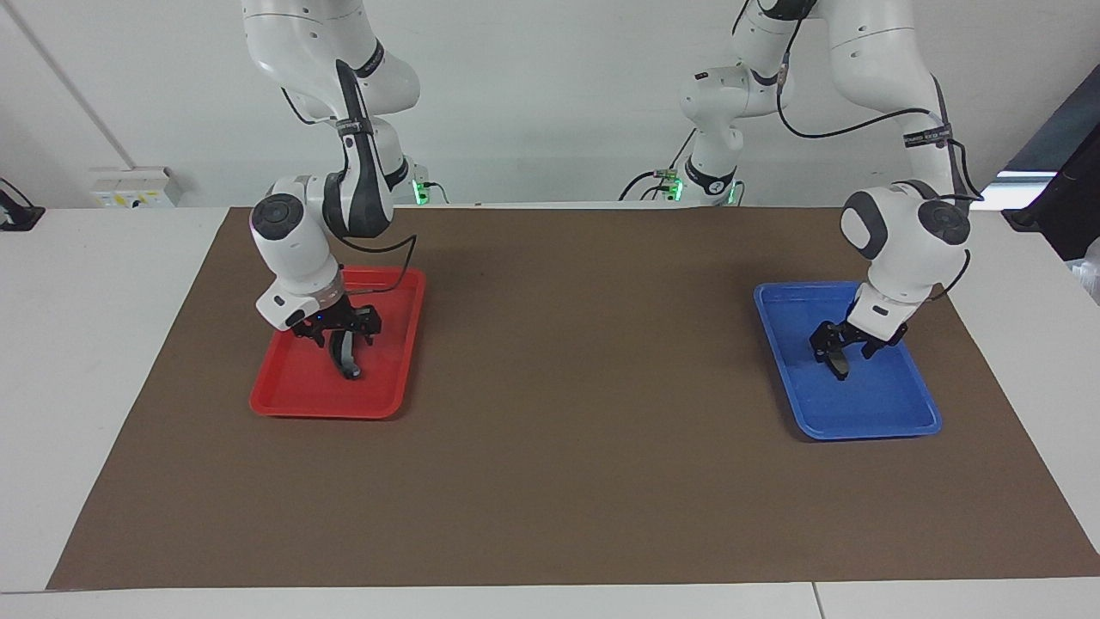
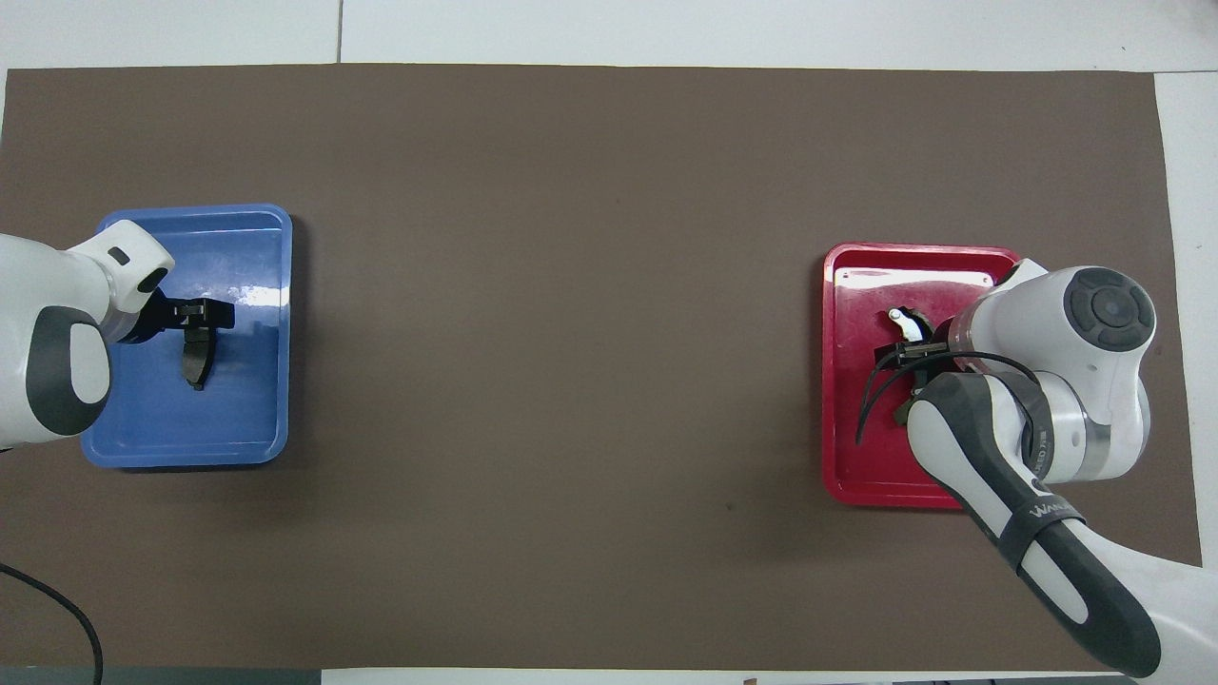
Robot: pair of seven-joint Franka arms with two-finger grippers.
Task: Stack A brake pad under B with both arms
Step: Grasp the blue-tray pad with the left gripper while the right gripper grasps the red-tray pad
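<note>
The small dark A brake pad [image 1: 840, 364] stands on edge between the open fingers of my left gripper [image 1: 837, 349], on the floor of the blue tray [image 1: 872, 413]. In the overhead view the pad [image 2: 197, 360] shows under the left gripper [image 2: 198, 328] inside the blue tray [image 2: 249, 419]. The crescent B brake shoe [image 1: 346, 354] with its light grey strip rests between the open fingers of my right gripper [image 1: 340, 337], on the floor of the red tray [image 1: 288, 400]. In the overhead view the right arm covers most of B [image 2: 909, 325] in the red tray [image 2: 847, 457].
A brown mat [image 1: 584, 361] covers the table between the two trays. The red tray lies toward the right arm's end, the blue tray toward the left arm's end. White table edges surround the mat [image 2: 609, 285].
</note>
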